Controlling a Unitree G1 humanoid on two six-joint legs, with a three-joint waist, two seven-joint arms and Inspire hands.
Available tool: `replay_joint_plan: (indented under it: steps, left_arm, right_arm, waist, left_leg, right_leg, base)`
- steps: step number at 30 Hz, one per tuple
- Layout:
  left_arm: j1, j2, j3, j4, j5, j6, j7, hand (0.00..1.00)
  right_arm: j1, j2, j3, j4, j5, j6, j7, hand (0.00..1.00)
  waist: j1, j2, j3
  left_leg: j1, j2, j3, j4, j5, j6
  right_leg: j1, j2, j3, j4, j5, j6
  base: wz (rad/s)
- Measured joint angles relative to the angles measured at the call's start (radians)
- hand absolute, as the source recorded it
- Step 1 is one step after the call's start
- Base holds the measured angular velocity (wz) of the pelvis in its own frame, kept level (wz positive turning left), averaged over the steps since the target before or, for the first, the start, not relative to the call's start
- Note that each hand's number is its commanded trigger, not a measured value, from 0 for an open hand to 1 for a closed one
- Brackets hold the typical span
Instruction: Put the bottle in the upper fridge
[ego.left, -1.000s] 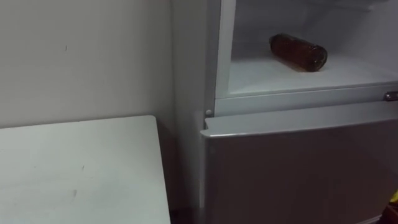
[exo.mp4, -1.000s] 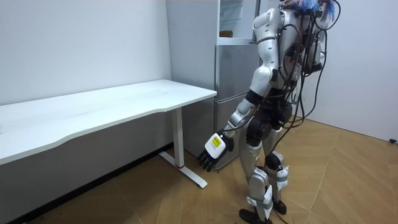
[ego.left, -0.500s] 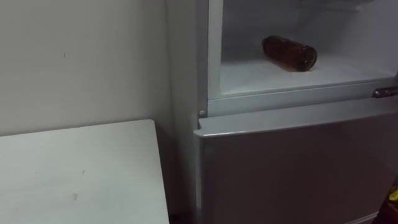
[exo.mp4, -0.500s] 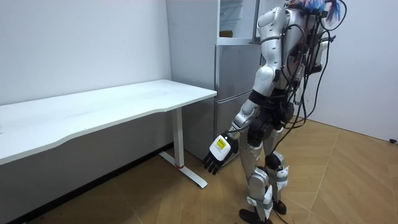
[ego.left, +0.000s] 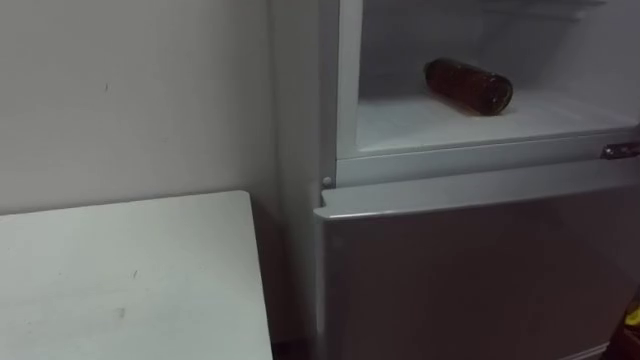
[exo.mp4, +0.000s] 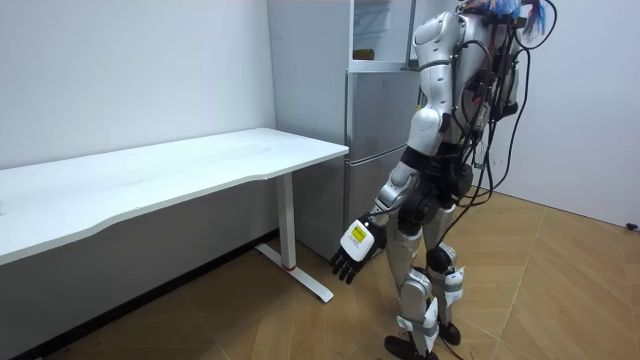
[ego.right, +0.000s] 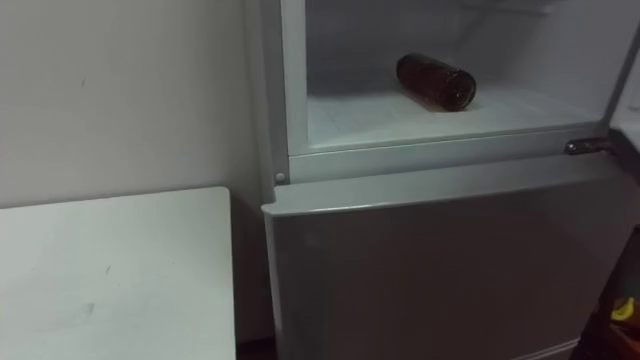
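White wall and a white table (exo.mp4: 200, 165) flank the fridge (exo.mp4: 375, 110), and the robot stands close before it. The bottle (ego.left: 468, 85) lies on its side on the shelf (ego.left: 420, 125) of the open upper compartment. Its long axis runs from back-left to front-right, round end toward the front. The left robot hand (exo.mp4: 356, 250) hangs low beside the leg on the table side, fingers relaxed and holding nothing. The bottle is thus high above it and apart from it; judging by this, the placing looks done. Since the earlier frames the bottle has kept its place, while the left robot hand has sunk slightly lower.
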Motion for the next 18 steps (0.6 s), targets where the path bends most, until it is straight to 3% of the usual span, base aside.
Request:
replay_joint_plan:
  steps: [7, 13, 16, 18]
  left_arm:
    - [-0.003, 0.002, 0.000, 0.041, 0.003, -0.004, 0.002, 0.00]
    - [-0.013, 0.004, -0.019, 0.063, 0.026, -0.005, 0.001, 0.00]
    - [-0.030, 0.007, -0.036, 0.063, 0.031, -0.008, 0.002, 0.00]
    - [-0.033, 0.008, -0.039, 0.062, 0.033, -0.009, 0.003, 0.00]
  right_arm:
    - [0.000, 0.000, 0.032, -0.010, -0.014, 0.000, 0.021, 0.00]
    - [0.000, 0.000, 0.068, -0.040, -0.220, 0.023, 0.076, 0.00]
    - [-0.006, -0.007, 0.079, -0.113, -0.285, 0.019, 0.131, 0.00]
    - [-0.006, -0.021, 0.107, -0.123, -0.360, 0.020, 0.168, 0.00]
  waist:
    - [0.018, -0.001, 0.0001]
    - [0.020, 0.006, -0.0013]
    - [0.040, 0.008, -0.0028]
    - [0.055, 0.006, -0.0080]
  left_leg:
    - [0.002, 0.001, 0.000, -0.004, 0.000, 0.000]
    - [0.002, 0.004, 0.006, -0.003, 0.000, 0.000]
    - [0.007, 0.011, 0.018, -0.003, -0.001, -0.002]
    - [0.008, 0.015, 0.021, -0.003, -0.001, -0.003]
  right_leg:
    - [0.000, 0.001, 0.004, 0.000, 0.000, 0.000]
    - [-0.001, 0.001, 0.005, -0.002, 0.001, -0.001]
    - [0.002, 0.004, 0.008, -0.004, 0.004, -0.005]
    - [0.004, 0.005, 0.006, -0.003, 0.007, -0.007]
  base:
    - [0.00]
    - [-0.01]
    - [-0.10]
    - [-0.08]
